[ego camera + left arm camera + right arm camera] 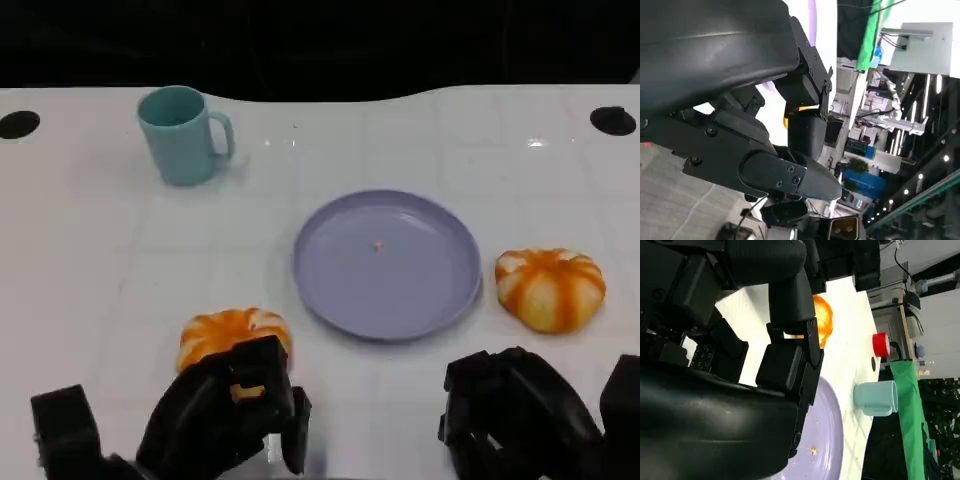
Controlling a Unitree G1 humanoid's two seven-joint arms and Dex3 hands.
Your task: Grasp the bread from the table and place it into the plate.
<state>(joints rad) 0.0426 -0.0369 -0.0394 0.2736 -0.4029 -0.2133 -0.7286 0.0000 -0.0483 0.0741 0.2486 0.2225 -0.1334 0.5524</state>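
The left robot hand [228,415] hangs over the near bread [232,335] at the counter's [90,250] near edge; it grips nothing. The right robot hand [520,415] holds nothing, fingers curled, near the plate [387,264].

Off-task item on my feed

I saw a teal mug [184,134] upright near the white table's [90,250] far left corner, handle facing right.
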